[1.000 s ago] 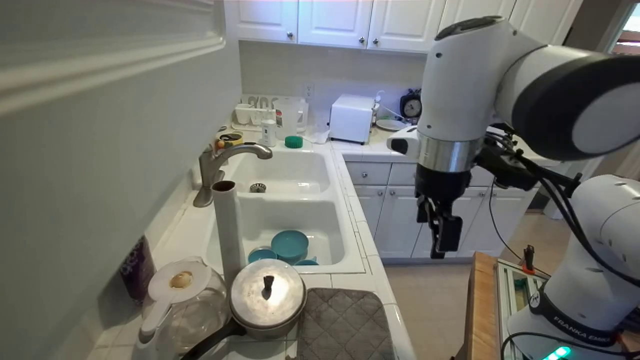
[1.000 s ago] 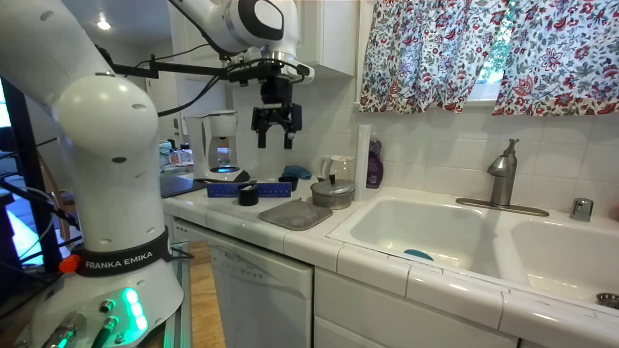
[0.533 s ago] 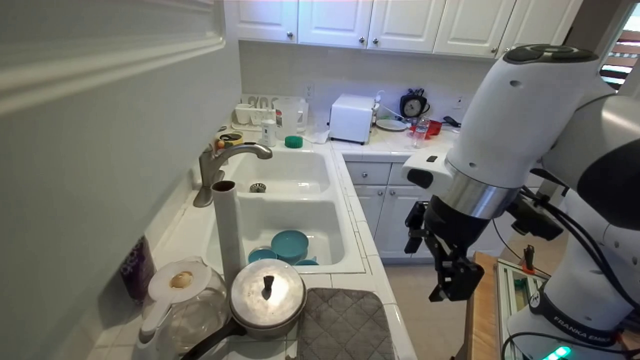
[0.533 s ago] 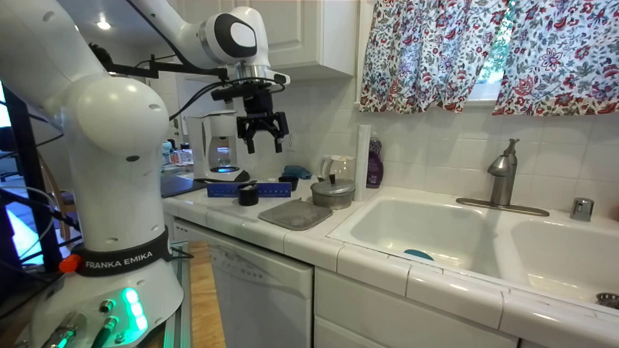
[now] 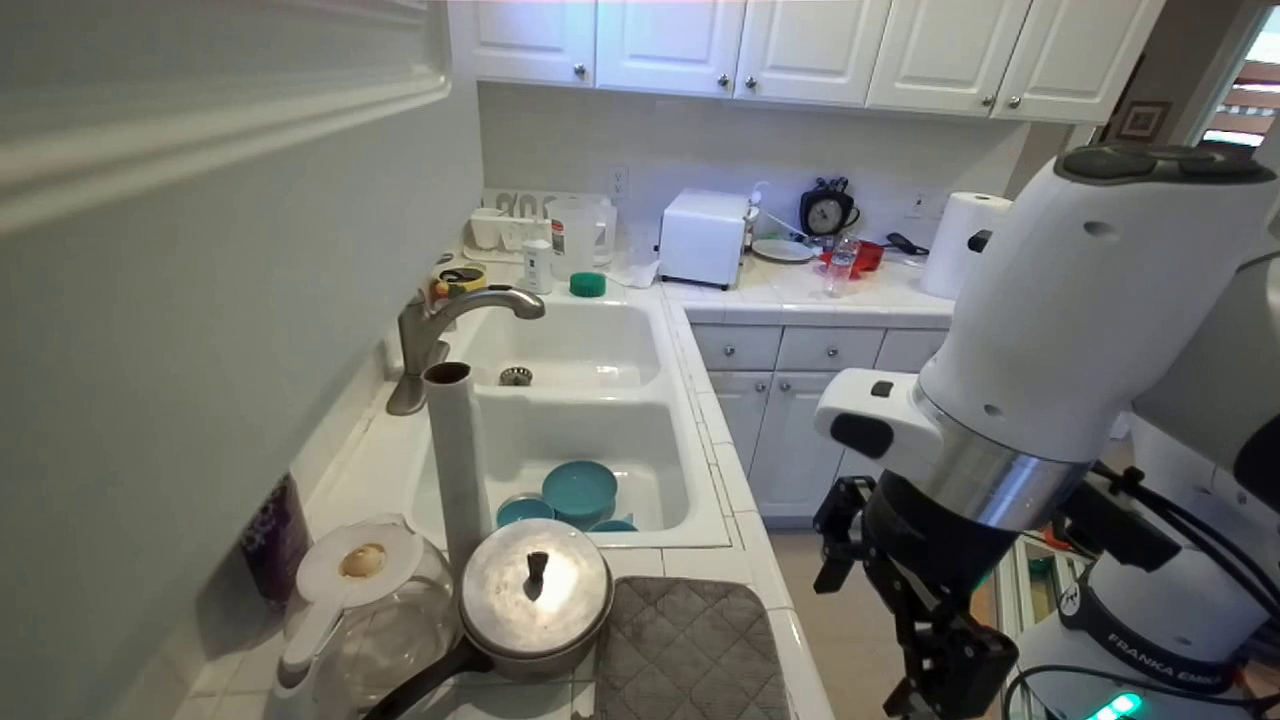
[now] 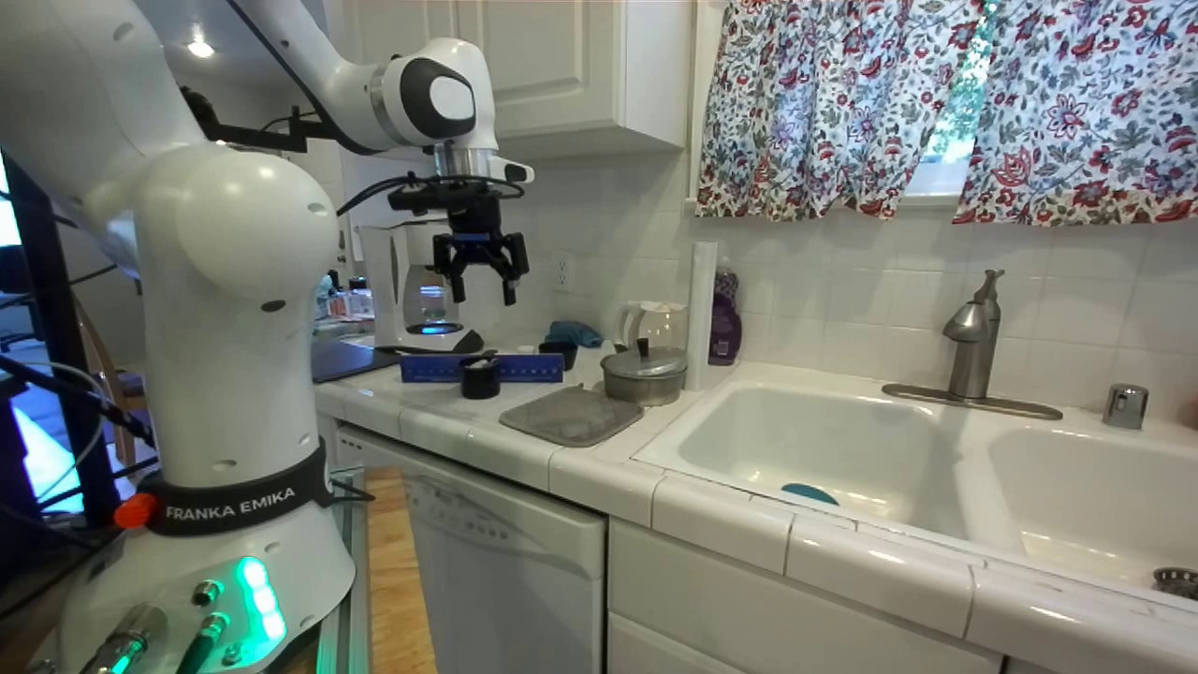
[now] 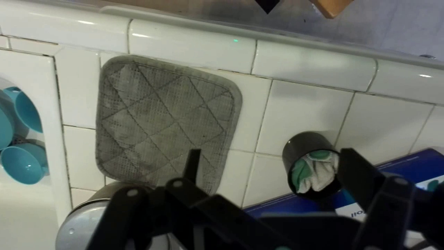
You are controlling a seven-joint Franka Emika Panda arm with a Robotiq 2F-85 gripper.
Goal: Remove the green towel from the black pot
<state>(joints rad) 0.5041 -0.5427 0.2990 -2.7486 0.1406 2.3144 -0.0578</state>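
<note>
Just now the gripper (image 6: 484,292) has been carried along the counter (image 7: 301,104), away from the sink (image 6: 805,421), and let down a little; no item on the counter is seen to have been shifted. For the task, an approach is judged to be under way: the black pot (image 7: 300,143) is framed between the fingertips (image 7: 353,170) in the wrist view, close to one of them, so some centring is probably needed before descent. Fingertips are spread wide, nothing held. The green towel (image 7: 317,175) (really white with green patches) is stuffed inside the pot, set in from the counter's front edge, just in front of a blue box (image 6: 529,368); removal not yet started. Writing: FRANKA EMIKA can be read on the black collar (image 6: 234,510) around the arm's base (image 6: 229,402) in both exterior views. On the box, a few seemingly upside-down letters are shown in the wrist view, partly covered, so no sure reading.
</note>
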